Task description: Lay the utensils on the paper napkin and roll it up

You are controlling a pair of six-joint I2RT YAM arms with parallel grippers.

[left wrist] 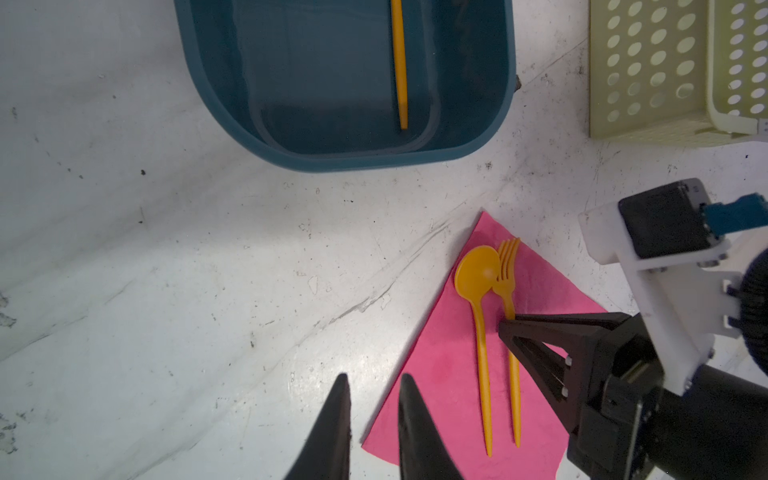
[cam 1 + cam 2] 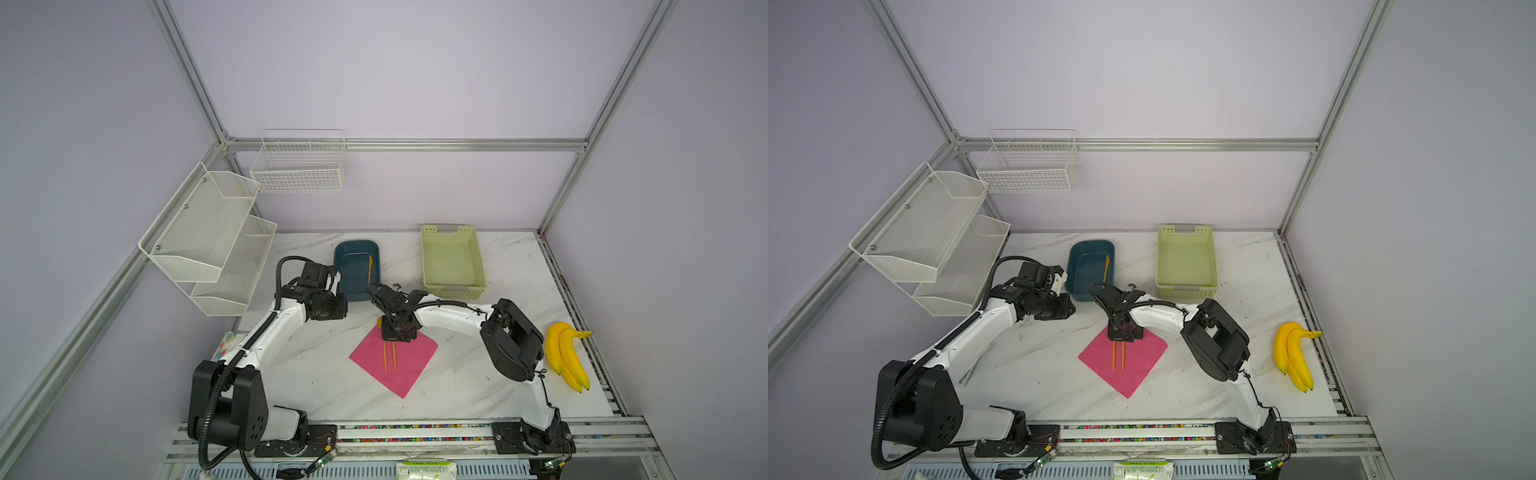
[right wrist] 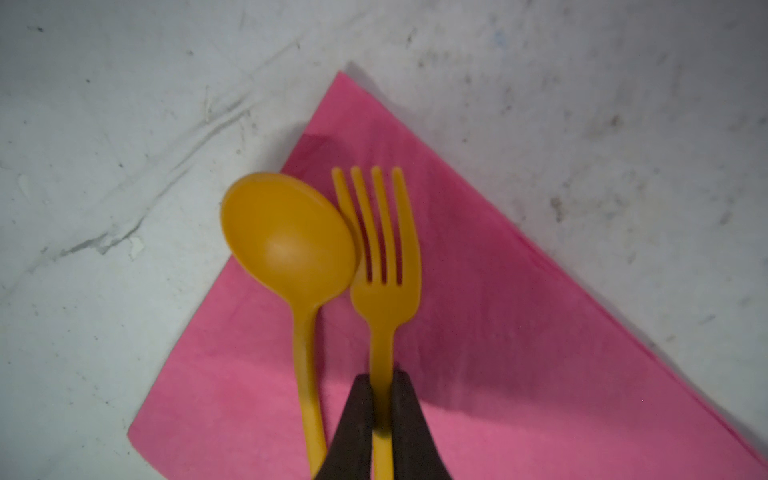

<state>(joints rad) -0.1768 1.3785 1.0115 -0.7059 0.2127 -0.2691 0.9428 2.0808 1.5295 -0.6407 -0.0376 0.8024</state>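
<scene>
Fork (image 3: 384, 266) handle is pinched in my right gripper (image 3: 382, 378); spoon (image 3: 291, 245) lies just beside on the napkin (image 3: 498, 332); left gripper (image 1: 373, 378) is narrow, empty.

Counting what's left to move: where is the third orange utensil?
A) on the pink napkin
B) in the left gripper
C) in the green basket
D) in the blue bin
D: the third orange utensil lies inside the blue bin; only the spoon and fork are at the pink napkin.
</scene>
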